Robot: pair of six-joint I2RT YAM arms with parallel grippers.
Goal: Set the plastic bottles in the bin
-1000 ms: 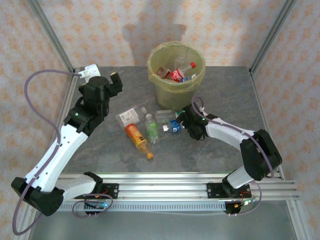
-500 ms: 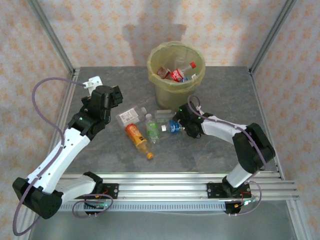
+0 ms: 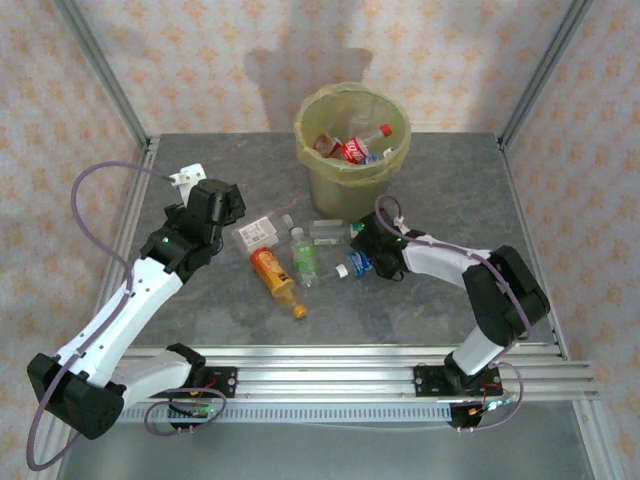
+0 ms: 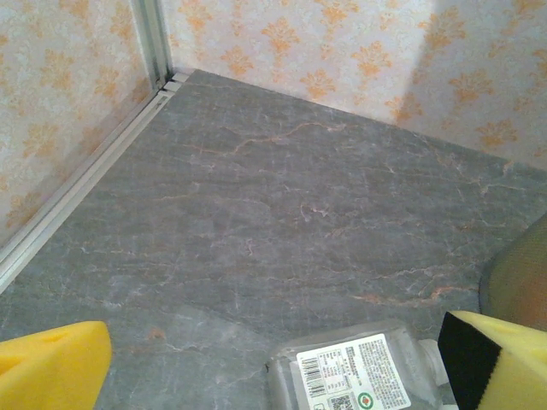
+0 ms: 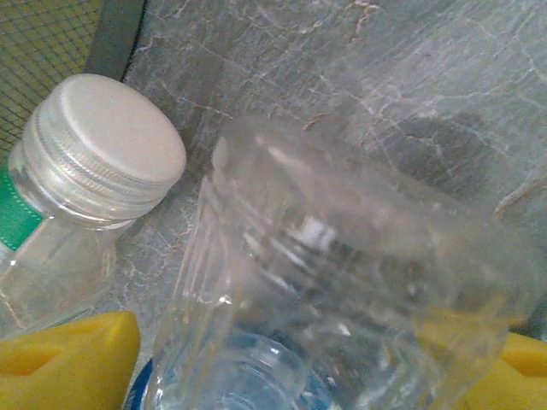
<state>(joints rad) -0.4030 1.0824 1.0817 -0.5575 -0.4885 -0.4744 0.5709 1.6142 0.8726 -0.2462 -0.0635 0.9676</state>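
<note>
Right gripper point(image 3: 365, 256) is closing on a small clear plastic bottle with a blue label point(image 3: 357, 264), which lies on the grey stone-patterned table point(image 3: 450, 190) just in front of the round bin lined with a yellow-green plastic bag point(image 3: 350, 182). In the right wrist view its yellow finger pads point(image 5: 68, 359) flank the bottle's ribbed clear body on both sides. A clear bottle with a white cap and green label point(image 5: 94, 171) lies just beside it, near the bin's wall.

The left gripper point(image 3: 226, 205) hangs over the table's left side with its jaws spread wide, holding nothing. In the left wrist view a clear bottle with a white printed label point(image 4: 355, 376) lies between the pads, closer to the one at the right of the picture.

Between the two arms, an orange bottle with an orange cap point(image 3: 273, 273) and a clear bottle with a light green label point(image 3: 304, 260) lie side by side on the table.

A red-labelled bottle with a red cap point(image 3: 358, 148) rests inside the bin among other bottles.
</note>
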